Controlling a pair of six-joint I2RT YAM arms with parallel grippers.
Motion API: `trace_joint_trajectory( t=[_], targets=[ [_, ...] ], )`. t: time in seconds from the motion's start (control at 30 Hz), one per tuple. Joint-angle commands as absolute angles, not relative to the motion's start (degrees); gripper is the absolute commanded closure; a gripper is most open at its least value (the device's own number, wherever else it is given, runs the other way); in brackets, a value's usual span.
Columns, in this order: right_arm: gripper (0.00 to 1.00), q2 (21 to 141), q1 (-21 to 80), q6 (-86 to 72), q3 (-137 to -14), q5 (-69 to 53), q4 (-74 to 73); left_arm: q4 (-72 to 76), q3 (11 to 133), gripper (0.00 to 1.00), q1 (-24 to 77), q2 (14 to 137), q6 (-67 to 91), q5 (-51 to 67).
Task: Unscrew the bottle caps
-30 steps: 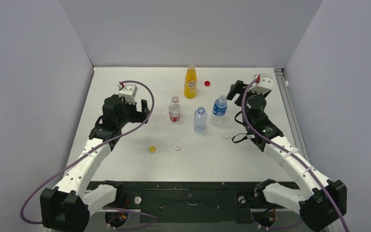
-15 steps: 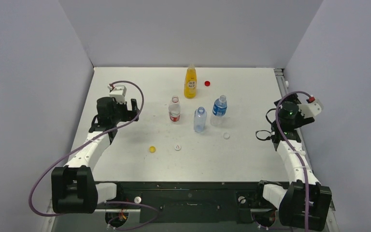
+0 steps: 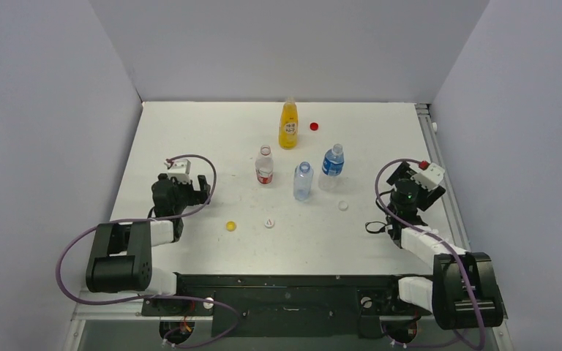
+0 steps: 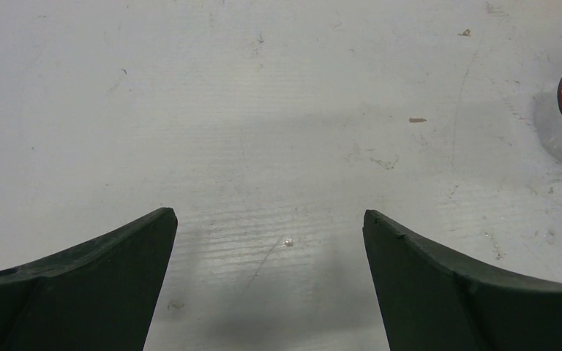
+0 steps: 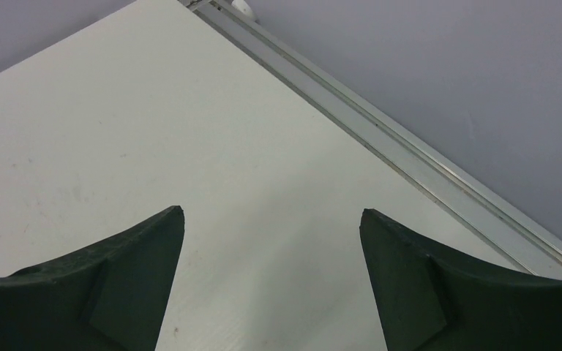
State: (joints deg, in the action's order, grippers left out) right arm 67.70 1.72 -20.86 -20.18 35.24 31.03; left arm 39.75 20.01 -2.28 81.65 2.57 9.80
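Left gripper (image 4: 267, 219) wide, holding nothing, low over counter (image 3: 190, 131). Right gripper (image 5: 271, 216) wide, holding nothing, near rail (image 5: 410, 161). 4 bottles upright mid-counter: juice bottle (image 3: 287, 126), red-label bottle (image 3: 264, 167), plain bottle (image 3: 303, 180), blue-label bottle (image 3: 331, 165). Caps lie loose: red cap (image 3: 314, 126) beside juice bottle, yellow cap (image 3: 230, 226), white caps (image 3: 269, 223) (image 3: 343, 205) nearer the arms.
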Motion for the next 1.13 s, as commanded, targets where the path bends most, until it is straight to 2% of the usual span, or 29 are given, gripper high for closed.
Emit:
trace_joint_trajectory(
  t=[0.0,0.07,0.13,0.23,0.4,1.1],
  targets=[
    [0.15,70.4,4.7,-11.9,-14.3,37.5,52.9,56.4,17.7,0.03,-3.2,82.0,3.3,11.3],
    [0.15,72.4,5.2,-11.5,-12.4,37.0,58.0,60.2,15.3,0.03,-3.2,82.2,2.7,11.4],
    [0.15,74.2,5.9,-10.0,-12.3,35.5,60.1,70.1,12.0,0.03,-3.3,84.9,3.3,11.7],
    [0.14,78.5,7.0,-6.7,-11.7,31.7,65.5,66.3,13.1,0.03,-2.8,84.5,2.6,10.4],
    [0.13,78.5,3.6,-9.8,-14.7,27.3,59.2,65.1,14.0,0.03,-2.3,84.6,2.4,9.9],
    [0.13,78.3,3.3,-9.5,-13.9,26.8,60.6,64.9,13.8,0.03,-1.6,84.3,2.1,8.4]
  ],
)
